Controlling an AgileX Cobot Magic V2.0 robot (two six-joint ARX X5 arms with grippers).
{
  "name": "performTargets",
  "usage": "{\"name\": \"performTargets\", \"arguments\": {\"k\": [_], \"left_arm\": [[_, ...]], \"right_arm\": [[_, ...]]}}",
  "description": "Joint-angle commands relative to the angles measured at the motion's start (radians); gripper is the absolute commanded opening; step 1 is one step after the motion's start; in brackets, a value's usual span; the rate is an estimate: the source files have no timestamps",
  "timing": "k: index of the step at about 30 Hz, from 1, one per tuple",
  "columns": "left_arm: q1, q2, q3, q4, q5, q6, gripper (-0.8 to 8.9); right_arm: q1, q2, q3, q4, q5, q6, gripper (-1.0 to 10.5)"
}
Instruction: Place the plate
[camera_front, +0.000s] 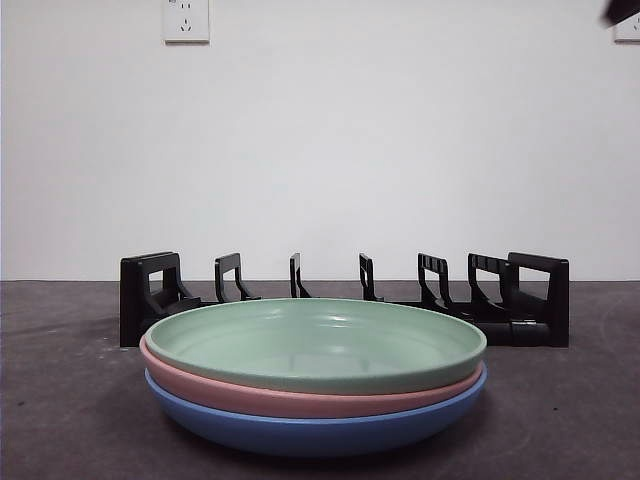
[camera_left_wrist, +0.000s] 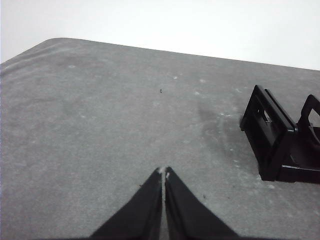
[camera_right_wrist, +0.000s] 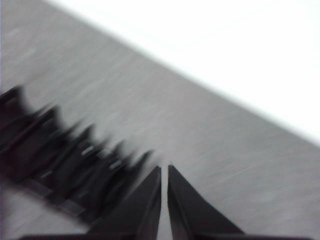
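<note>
Only the front view catches the plates: green plate (camera_front: 316, 345) on pink (camera_front: 300, 398) on blue (camera_front: 310, 428), stacked just before the black rack (camera_front: 345, 300). The left gripper (camera_left_wrist: 164, 172) hangs over bare table (camera_left_wrist: 100, 125), jaws pressed together. The right gripper (camera_right_wrist: 164, 169), picture blurred, is moving high above the table, jaws nearly touching, holding nothing.

From my remote station this reads as a lab test bench, not a home kitchen: bare white wall (camera_front: 400, 150) with only power sockets (camera_front: 186, 20), a plain grey matte tabletop (camera_left_wrist: 100, 125), and staged props alone on it, a black dish rack (camera_front: 520, 300) and three stacked plastic plates (camera_front: 315, 375).
</note>
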Motion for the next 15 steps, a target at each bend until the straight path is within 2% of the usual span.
{"name": "performTargets", "arguments": {"k": [1,4,8,12,15], "left_arm": [[0.0,-0.002,-0.013,-0.023,-0.002,-0.001,0.07],[0.0,-0.002,-0.013,-0.023,-0.002,-0.001,0.07],[0.0,-0.002,-0.013,-0.023,-0.002,-0.001,0.07],[0.0,-0.002,-0.013,-0.023,-0.002,-0.001,0.07],[0.0,-0.002,-0.013,-0.023,-0.002,-0.001,0.07]], "right_arm": [[-0.023,-0.239,-0.311,0.226,0.07,0.043,0.2],[-0.04,-0.483,-0.584,0.348,0.127,0.152,0.2],[-0.068,-0.716,-0.795,0.333,0.134,0.281,0.2],[-0.074,-0.837,-0.882,0.303,0.126,0.311,0.2],[-0.076,-0.83,-0.882,0.296,0.141,0.295,0.2]]}}
